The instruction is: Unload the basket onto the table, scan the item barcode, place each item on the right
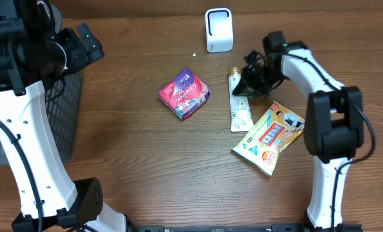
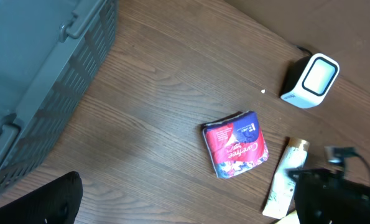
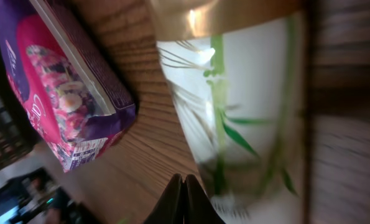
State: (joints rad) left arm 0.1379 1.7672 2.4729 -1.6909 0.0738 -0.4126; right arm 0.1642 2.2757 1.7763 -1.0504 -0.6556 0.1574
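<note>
The work is at the pick-up stage: nothing has been lifted yet and no item faces the barcode scanner, which stands upright at the far edge of the wooden table. The right gripper hangs low over the gold-capped far end of a white tube with green leaf print. Its fingers are pressed together with nothing between them, their tips just short of the tube in the wrist view. The tube lies flat, cap toward the scanner, and it looks to be the item chosen. To its left is a purple and red tissue pack, and to its near right lies a yellow snack packet, close to it or just touching; neither is being handled. The left gripper is spread wide and empty, held far left above the grey basket, well apart from the items. The next move probably calls for the right fingers to part, straddle the tube across its narrow width and close on it. The arm could then lift it clear of the packet and turn it so the barcode faces the scanner's window. No barcode shows on the tube's upper side, so it may need rotating.
</note>
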